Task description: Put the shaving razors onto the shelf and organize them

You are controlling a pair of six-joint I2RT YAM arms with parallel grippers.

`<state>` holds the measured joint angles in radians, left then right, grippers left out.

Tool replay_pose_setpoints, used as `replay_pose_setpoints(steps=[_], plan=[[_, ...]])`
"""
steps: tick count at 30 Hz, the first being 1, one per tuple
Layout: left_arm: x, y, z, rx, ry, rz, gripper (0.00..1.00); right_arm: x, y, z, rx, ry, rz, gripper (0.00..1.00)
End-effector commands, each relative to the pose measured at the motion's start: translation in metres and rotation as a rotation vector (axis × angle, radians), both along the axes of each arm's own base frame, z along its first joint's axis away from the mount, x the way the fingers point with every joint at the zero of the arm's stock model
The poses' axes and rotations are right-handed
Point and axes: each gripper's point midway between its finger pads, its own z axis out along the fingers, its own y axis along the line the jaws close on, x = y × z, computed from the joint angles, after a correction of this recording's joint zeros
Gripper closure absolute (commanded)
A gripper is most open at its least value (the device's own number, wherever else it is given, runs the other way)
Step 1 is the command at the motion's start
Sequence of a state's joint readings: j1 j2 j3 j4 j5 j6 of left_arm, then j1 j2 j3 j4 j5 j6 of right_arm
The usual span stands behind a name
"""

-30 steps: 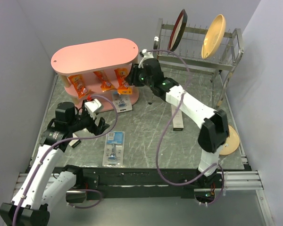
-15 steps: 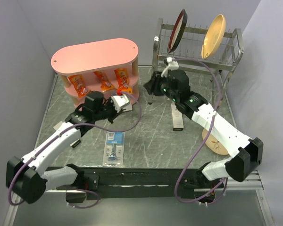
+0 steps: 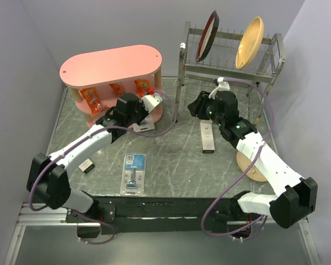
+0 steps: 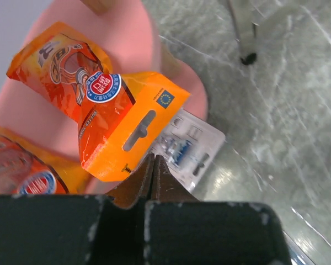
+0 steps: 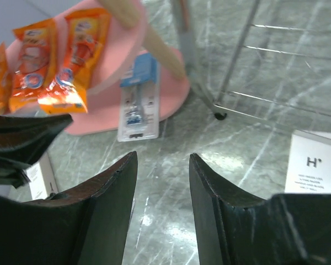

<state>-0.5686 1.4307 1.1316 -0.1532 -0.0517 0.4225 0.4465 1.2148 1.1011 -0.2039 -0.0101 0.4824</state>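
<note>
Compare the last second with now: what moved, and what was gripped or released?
The left gripper swung from the near left to the shelf and shut, apparently on nothing. The right gripper backed off from the shelf toward the dish rack, open. The razor pack on the table and the second razor pack at the shelf's base stayed put.

A grey marbled table [image 3: 171, 160] fills the middle, evenly lit, with faint pale streaks. Plain lilac walls close it in: the back wall [image 3: 127, 22] at 12 o'clock, the left wall [image 3: 16, 83] at 9 and the right wall [image 3: 317, 83] at 3. A metal dish rack [image 3: 231, 70] stands at 1 o'clock, and a black rail [image 3: 171, 205] runs along 6 o'clock.
</note>
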Motion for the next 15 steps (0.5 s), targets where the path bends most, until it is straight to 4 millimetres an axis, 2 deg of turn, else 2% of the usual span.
replay_pose_setpoints(steps=[1,5,6,10,12,14,15], plan=[[0.028,-0.007,0.037,-0.022,-0.107,0.044,0.99,0.001,-0.007,0.011,0.057,-0.026,-0.021,0.5],[0.041,-0.016,0.042,-0.016,-0.119,0.041,0.99,0.008,-0.012,0.004,0.047,0.001,-0.038,0.5],[0.043,-0.018,0.037,-0.012,-0.106,0.037,0.99,0.008,-0.012,0.004,0.046,0.005,-0.039,0.5],[0.046,-0.022,0.037,-0.011,-0.089,0.03,0.99,0.011,-0.013,0.002,0.048,0.009,-0.042,0.5],[0.039,-0.021,0.04,-0.016,-0.081,0.018,0.99,0.011,-0.016,0.003,0.04,0.004,-0.048,0.5],[0.025,-0.02,0.031,0.004,-0.034,-0.021,0.99,0.012,-0.019,0.001,0.032,0.004,-0.055,0.5],[0.015,-0.017,0.037,-0.005,-0.03,-0.035,0.99,0.013,-0.02,0.0,0.031,0.007,-0.058,0.5]])
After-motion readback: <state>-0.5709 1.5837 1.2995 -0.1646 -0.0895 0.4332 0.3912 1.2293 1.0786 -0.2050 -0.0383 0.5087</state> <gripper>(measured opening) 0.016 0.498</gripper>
